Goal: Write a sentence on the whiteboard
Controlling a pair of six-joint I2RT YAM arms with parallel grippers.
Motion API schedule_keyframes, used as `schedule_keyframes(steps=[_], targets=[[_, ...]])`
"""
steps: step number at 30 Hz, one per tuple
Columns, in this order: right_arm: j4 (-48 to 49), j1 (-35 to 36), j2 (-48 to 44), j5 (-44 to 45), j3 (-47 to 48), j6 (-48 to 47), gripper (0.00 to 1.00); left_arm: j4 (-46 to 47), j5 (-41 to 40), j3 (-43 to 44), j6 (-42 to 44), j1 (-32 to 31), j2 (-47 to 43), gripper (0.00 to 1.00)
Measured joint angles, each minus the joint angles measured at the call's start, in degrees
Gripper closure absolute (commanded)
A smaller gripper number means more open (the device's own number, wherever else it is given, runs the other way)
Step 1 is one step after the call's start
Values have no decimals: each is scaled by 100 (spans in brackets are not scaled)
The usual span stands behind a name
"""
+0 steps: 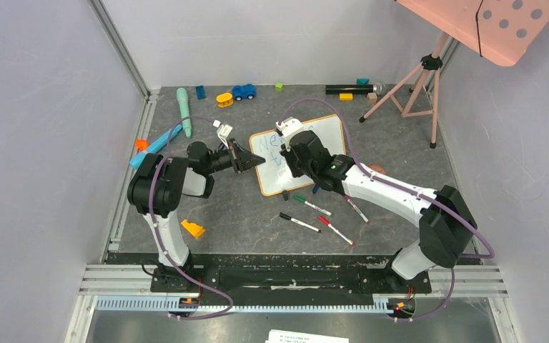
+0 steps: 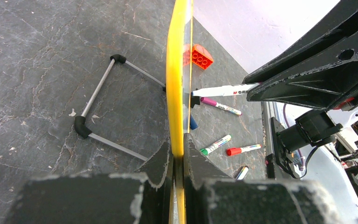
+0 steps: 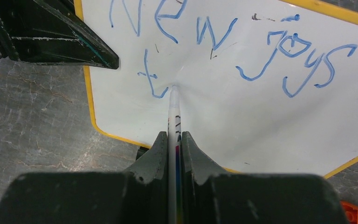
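The whiteboard (image 1: 329,133) is raised above the dark table in the middle; its frame looks yellow. My left gripper (image 1: 259,161) is shut on its left edge, which the left wrist view shows edge-on (image 2: 175,79) between the jaws of that gripper (image 2: 178,154). My right gripper (image 1: 291,148) is over the board, shut (image 3: 174,140) on a white marker (image 3: 173,107) whose tip touches the white surface (image 3: 251,116). The sentence (image 3: 214,37) in blue reads "New joys", with a "t" on the second line at the tip. The marker also shows in the left wrist view (image 2: 219,90).
Loose markers lie near the board's front: green (image 1: 311,205), black (image 1: 299,222), red (image 1: 336,230), purple (image 1: 356,209). An orange brick (image 1: 192,229) sits front left. A tripod (image 1: 414,86) with a pink dotted panel stands back right. Toys line the back edge (image 1: 243,91).
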Motion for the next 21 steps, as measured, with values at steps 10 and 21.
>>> schedule_keyframes(steps=[10,21], targets=[[2,0,0,85,2,-2,100,0,2,0,0,0,0,98],[11,-15,87,118,52,-11,100,2,0,0,0,0,0,98]])
